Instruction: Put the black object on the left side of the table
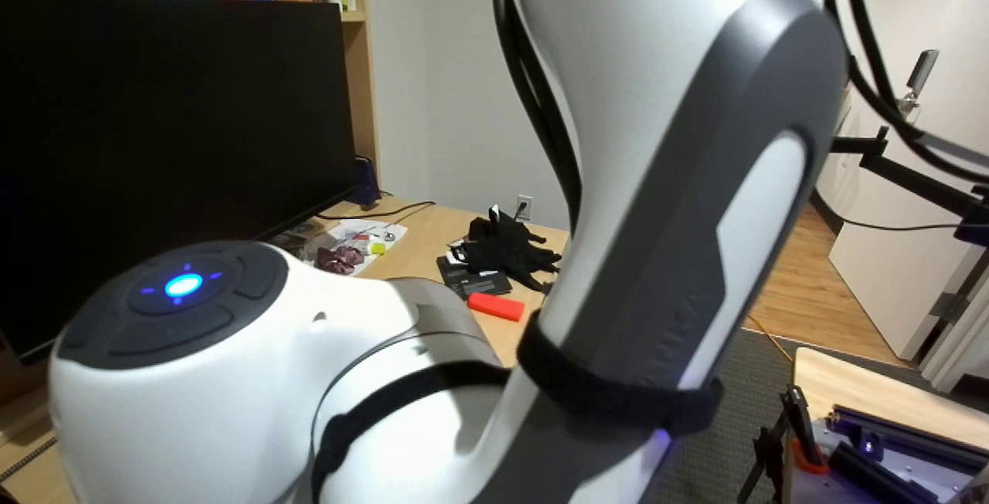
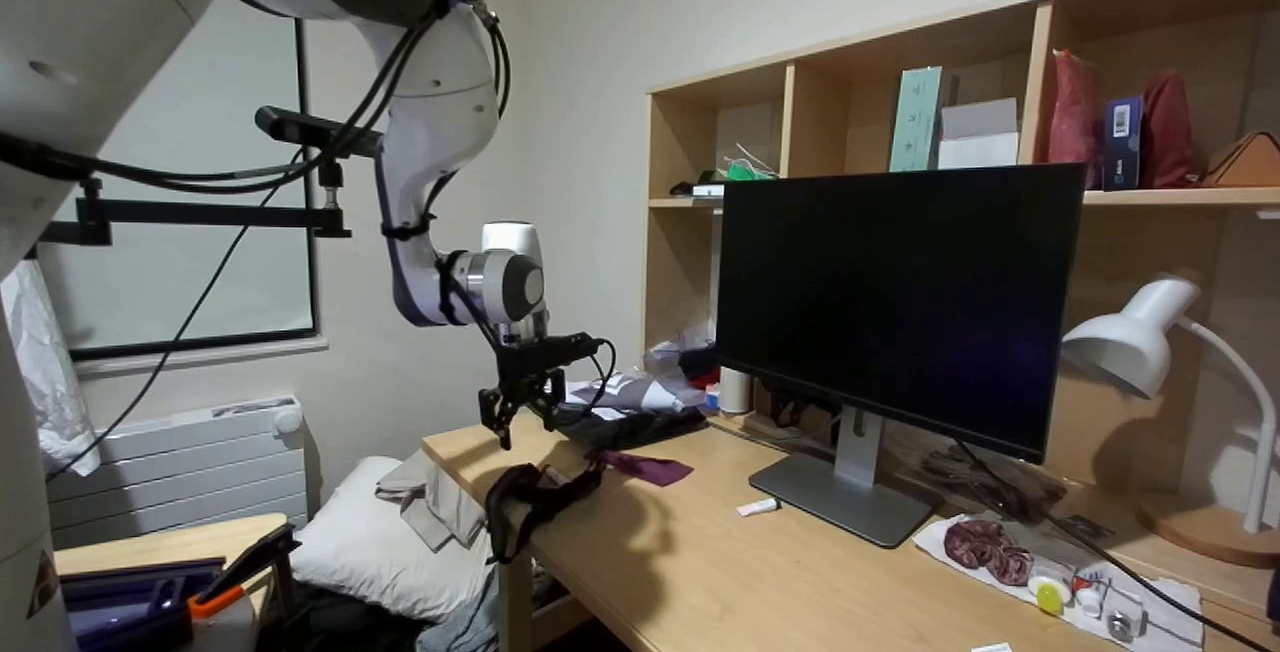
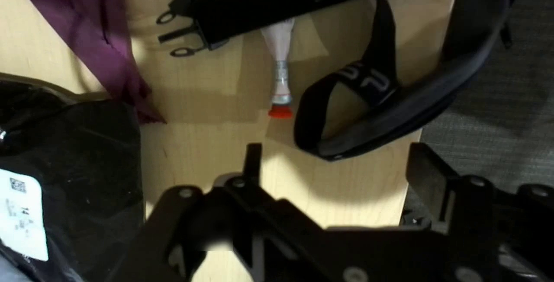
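1. The end effector [image 3: 335,156] is spread wide, its jaws well apart; in the wrist view the table [image 2: 720,572] shows between them, and the bent loop of the black strap [image 3: 415,109] appears at the mouth of that gap;
2. The black strap lies at one end of the table, partly on the top and partly hanging past the edge; the loop bears pale lettering, and another end is pronged;
3. In an exterior view the arm [image 2: 440,132] reaches over that end of the table; the end effector hangs above the surface, near the black strap;
4. A purple cloth [image 3: 86,22] lies near the pronged end; a slender pale item [image 3: 281,74] with a red tip lies partly under the black strap; a black plastic bag [image 3: 86,178] with a white label [image 3: 21,213] is just beside the cloth's narrow tip;
5. A large monitor [image 2: 890,312] stands on the table; a small white item [image 2: 758,507] lies near its foot;
6. In an exterior view largely filled by the arm, a bushy black bundle [image 1: 502,245] and a red item [image 1: 496,306] lie near each other on the table.
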You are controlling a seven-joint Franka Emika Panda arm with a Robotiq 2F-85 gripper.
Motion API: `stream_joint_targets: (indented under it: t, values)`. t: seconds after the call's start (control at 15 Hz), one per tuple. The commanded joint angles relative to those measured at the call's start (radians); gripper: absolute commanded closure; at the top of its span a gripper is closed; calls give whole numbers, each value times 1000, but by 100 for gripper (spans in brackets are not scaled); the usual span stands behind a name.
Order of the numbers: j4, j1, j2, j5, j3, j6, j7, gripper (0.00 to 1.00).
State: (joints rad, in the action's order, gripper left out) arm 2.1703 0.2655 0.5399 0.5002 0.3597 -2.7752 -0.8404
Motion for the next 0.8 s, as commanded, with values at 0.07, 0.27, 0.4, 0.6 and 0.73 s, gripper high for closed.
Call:
stream_joint_targets:
  t: [0.07, 0.27, 0.4, 0.6, 0.73]
  values:
    - [11, -81, -45, -176, 106, 14, -66, 0]
    - [3, -121, -74, -286, 144, 12, -46, 0]
    - [-9, -150, -100, -371, 149, -3, -10, 0]
    - [-29, -205, -129, -489, 161, 3, -19, 0]
    - [-30, -234, -150, -548, 161, -1, -25, 0]
